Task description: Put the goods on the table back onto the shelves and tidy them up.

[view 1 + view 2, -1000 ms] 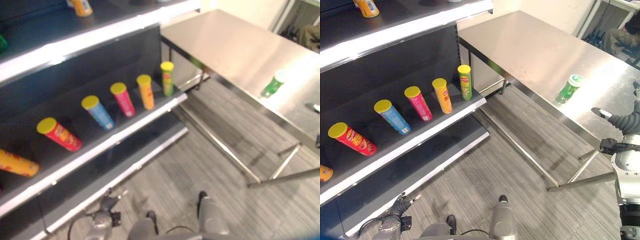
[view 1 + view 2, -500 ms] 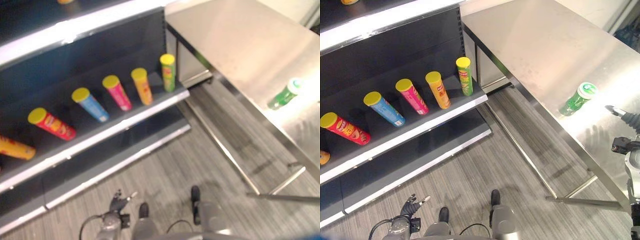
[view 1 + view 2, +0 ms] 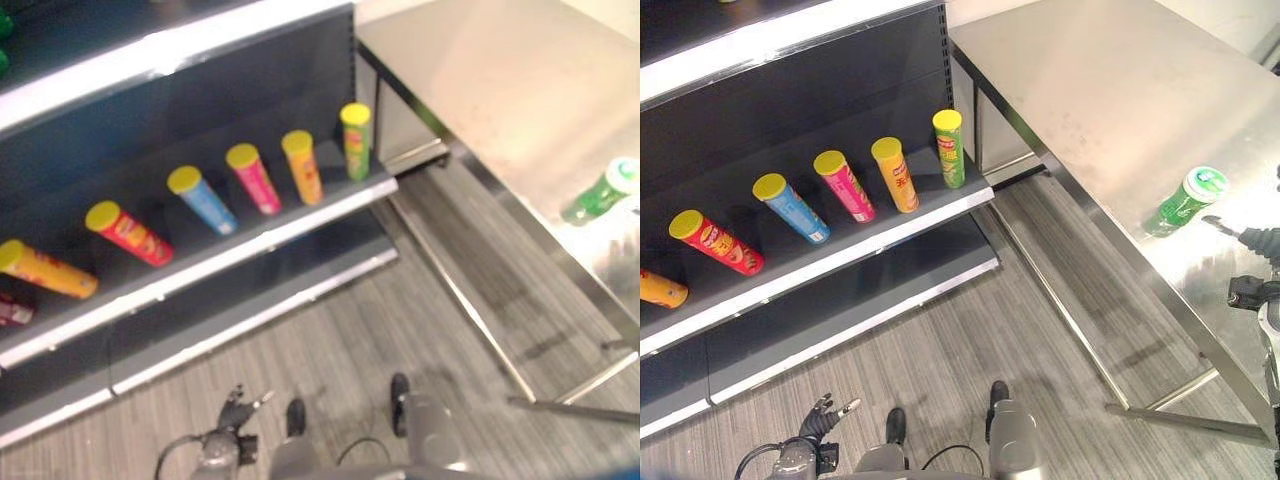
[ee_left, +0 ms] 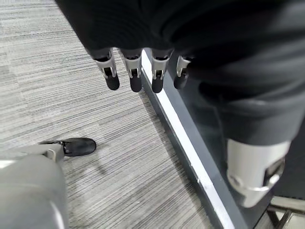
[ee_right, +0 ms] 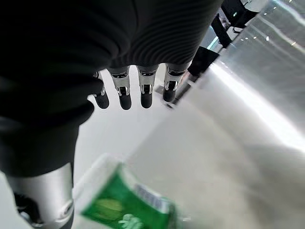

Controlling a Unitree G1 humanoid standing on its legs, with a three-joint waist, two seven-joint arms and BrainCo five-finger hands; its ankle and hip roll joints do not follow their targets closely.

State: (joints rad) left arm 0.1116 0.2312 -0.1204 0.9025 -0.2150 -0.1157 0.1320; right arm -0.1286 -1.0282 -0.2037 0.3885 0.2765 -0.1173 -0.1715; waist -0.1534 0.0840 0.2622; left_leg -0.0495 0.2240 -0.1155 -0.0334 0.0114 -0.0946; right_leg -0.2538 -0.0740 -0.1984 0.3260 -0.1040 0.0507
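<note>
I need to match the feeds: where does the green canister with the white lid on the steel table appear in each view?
Left eye view: green canister with the white lid, far right edge, on the steel table.
Right eye view: right side, beside the right hand.
Left wrist view: floor and shelf base, no canister.
Right wrist view: close below the fingers.
Shared landmark: the table.

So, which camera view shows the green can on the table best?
The right eye view: the green can stands whole on the steel table. The left eye view shows it hazy at the edge; the right wrist view shows part beside the right hand.
</note>
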